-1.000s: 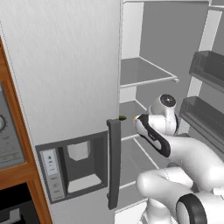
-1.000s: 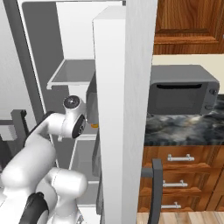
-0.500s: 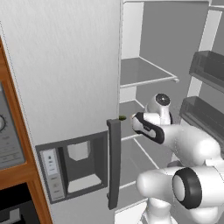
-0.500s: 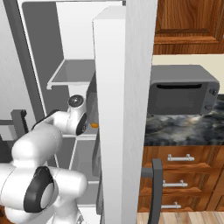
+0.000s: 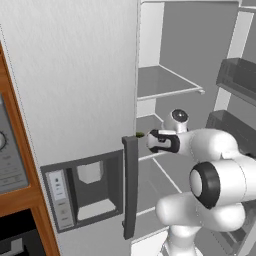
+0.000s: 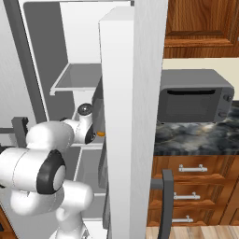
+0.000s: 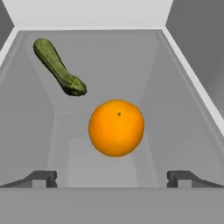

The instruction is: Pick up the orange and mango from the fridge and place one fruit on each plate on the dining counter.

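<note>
The orange (image 7: 116,127) lies on a white fridge shelf, straight ahead of my gripper (image 7: 111,179) and centred between its fingertips (image 7: 40,178), which stand wide apart. The gripper is open and holds nothing. In the left base view my hand (image 5: 162,141) reaches past the edge of the fridge (image 5: 75,75) door onto the middle shelf. In the right base view a sliver of the orange (image 6: 100,134) peeks out beside the open door. The mango, the plates and the dining counter are out of view.
A dark green elongated vegetable (image 7: 59,68) lies behind and left of the orange. A higher shelf (image 5: 165,82) hangs over the hand, with door bins (image 5: 240,75) to the right. Right of the fridge, a microwave (image 6: 193,100) stands on a marbled wall counter (image 6: 196,140).
The hand has pushed slightly deeper onto the fridge shelf, and the elbow has swung up and away from the base cameras. The jaws have stayed wide.
</note>
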You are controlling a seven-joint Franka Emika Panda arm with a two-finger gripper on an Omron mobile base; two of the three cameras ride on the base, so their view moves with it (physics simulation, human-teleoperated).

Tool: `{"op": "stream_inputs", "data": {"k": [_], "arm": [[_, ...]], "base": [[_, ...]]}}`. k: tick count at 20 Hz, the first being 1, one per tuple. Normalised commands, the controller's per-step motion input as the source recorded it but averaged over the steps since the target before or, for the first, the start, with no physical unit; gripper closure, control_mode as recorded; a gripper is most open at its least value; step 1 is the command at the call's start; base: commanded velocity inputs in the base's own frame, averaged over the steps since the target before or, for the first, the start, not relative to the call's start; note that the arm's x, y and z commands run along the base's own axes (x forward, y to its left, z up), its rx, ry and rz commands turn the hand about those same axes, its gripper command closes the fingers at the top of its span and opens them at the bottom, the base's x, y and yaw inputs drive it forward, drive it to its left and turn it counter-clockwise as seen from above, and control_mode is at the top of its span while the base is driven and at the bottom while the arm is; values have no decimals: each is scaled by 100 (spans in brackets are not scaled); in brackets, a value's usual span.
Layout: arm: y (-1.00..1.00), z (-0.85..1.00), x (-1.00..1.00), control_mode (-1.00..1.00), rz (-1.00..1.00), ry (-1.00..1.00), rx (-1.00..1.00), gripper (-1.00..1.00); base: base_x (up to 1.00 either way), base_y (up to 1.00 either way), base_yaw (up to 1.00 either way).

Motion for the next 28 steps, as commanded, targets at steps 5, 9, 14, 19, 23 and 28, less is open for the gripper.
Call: {"op": "stream_inputs", "data": {"k": [5,9,14,19,23,28], "arm": [[0,-24,29,-100,0,0,0,-100],[0,-12,29,-100,0,0,0,-100],[0,-15,16,-100,0,0,0,-100],[0,-16,22,-100,0,0,0,-100],[0,-18,10,-100,0,0,0,-100],[0,-25,3,-100,0,2,0,100]], "base": [[0,0,0],[0,0,0],[0,0,0],[0,0,0],[0,0,0],[0,0,0]]}}
